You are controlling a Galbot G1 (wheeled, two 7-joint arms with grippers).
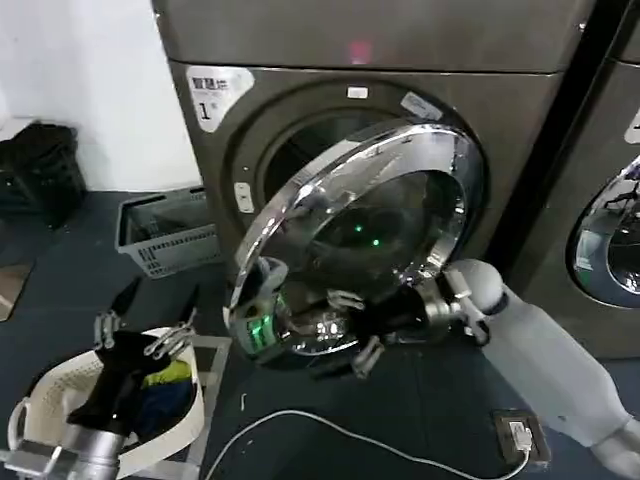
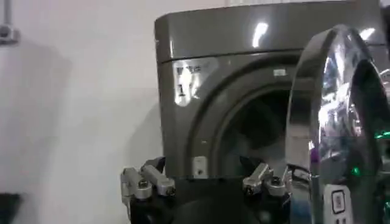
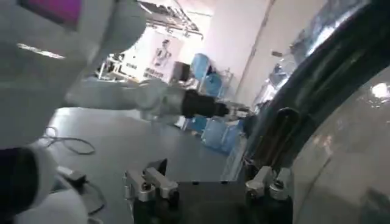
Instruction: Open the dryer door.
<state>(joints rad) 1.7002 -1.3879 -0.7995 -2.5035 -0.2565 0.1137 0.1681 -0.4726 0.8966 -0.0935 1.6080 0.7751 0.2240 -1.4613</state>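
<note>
On dryer (image 1: 480,110), dryer door (image 1: 400,190) ajar, facing down-left

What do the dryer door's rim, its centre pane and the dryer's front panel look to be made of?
The dryer door, partly swung open, has a wide rim with a mirror-bright chrome finish that throws sharp reflections; whether it is metal or plated plastic is unclear. Its centre looks like dark tinted glass, smooth and glossy. The dryer front seems painted or coated sheet metal, grey-brown with a soft sheen. The right gripper is at the door's lower rim.

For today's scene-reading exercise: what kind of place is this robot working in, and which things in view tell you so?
Probably a laundry room or laundrette: a big front-loading dryer with its round door partly open, a second similar machine beside it, and a laundry basket on the floor.
</note>
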